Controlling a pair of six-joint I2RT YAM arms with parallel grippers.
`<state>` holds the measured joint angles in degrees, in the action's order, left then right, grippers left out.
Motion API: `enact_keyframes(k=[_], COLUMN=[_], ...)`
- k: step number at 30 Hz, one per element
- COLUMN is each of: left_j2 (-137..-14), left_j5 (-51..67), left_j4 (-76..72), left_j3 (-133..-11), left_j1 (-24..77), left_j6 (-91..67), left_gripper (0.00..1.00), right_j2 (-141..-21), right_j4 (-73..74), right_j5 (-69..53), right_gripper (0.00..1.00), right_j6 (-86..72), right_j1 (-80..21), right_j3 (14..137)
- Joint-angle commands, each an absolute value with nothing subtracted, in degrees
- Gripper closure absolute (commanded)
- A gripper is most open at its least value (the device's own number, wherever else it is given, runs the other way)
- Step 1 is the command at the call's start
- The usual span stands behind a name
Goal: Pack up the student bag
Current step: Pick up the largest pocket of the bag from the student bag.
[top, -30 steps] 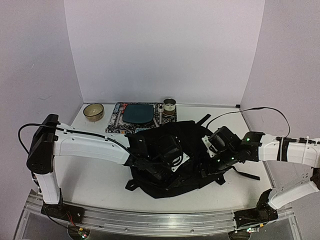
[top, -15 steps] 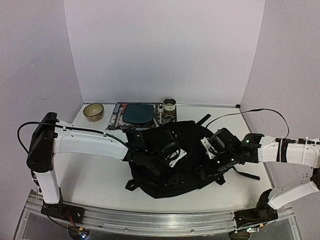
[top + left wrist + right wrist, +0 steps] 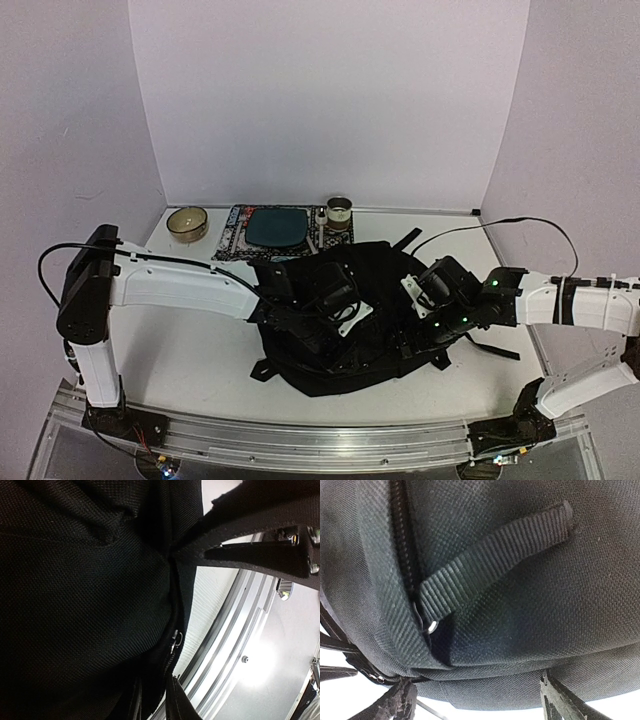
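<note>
Right gripper (image 3: 479,701) spreads wide below the zipper pull (image 3: 490,565) of the student bag (image 3: 540,625), mid-frame; left gripper (image 3: 340,322) sits at the bag's zipped edge, nearly shut.

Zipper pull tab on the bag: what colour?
The pull tab is black ribbed webbing; right wrist view shows it best.

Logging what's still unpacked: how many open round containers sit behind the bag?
2. A tan bowl left of the patterned mat, and a small cup at the mat's right end. The student bag could hide others beneath or inside it.
</note>
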<state>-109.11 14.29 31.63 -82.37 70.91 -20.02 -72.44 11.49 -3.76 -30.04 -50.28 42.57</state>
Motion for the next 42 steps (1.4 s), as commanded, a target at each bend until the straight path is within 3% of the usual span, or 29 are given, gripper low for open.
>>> enact_keyframes(k=[1,16,33,42], left_j2=[-109.71,-109.99,-109.95,-113.63], left_j5=[15.72,10.33,17.26,17.54], left_j4=[32.26,34.44,33.68,33.66], left_j3=[-82.27,-82.44,-83.53,-85.47], left_j1=[70.81,70.2,71.65,71.97], left_j6=[-19.85,-20.89,-18.66,-18.43], left_gripper=[0.81,0.86,0.8,0.83], right_j2=[-72.26,-72.16,-72.5,-72.17], right_j4=[12.48,12.39,12.18,12.13], right_j5=[-4.31,-4.33,-4.58,-4.46], right_gripper=[0.15,0.15,0.15,0.15], right_j6=[-29.58,-29.62,-29.53,-29.58], right_j1=[-50.42,-50.39,-50.43,-50.44], right_j3=[42.19,42.36,42.28,42.2])
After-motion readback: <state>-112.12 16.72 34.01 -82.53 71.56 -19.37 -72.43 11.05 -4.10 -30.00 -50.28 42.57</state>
